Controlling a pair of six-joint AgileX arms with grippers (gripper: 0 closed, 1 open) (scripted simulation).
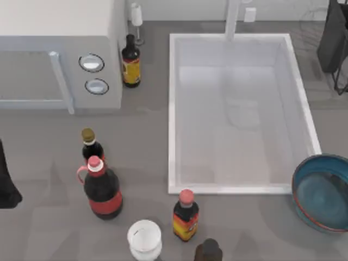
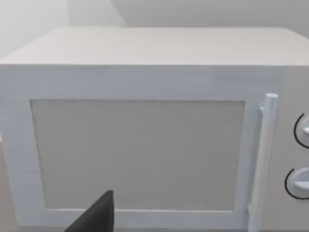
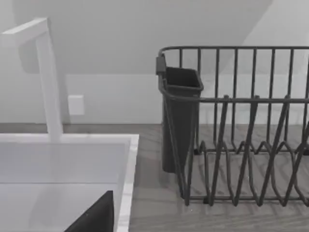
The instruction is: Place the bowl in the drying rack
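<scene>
Your right arm [image 1: 333, 38] is out of sight in the top view, and a black sliver of its gripper pokes into the right wrist view; you cannot tell from that whether the fingers are spread or pressed together. Just ahead of that camera you have the rack's dark wire frame standing on the grey counter, with a dark cutlery holder [image 3: 179, 116] hung on its end nearest the sink [image 1: 175, 109]. The white faucet [image 3: 48, 77] rises behind the basin. Your left arm [image 1: 6, 179] sits at the left edge of the table, facing the microwave [image 2: 140, 140], and its fingers are equally unreadable. The bowl [image 1: 323, 193] rests upright on the counter at the near right, just beside the sink's near right corner and well apart from the rack; neither gripper touches it. Left of the sink you have a cluster of sauce bottles [image 1: 101, 187] and a white cup [image 1: 144, 238] near the front edge, plus one more dark bottle [image 1: 130, 61] standing beside the microwave's right side. What looks like a small white fixture stands behind it, though that is hard to make out.
</scene>
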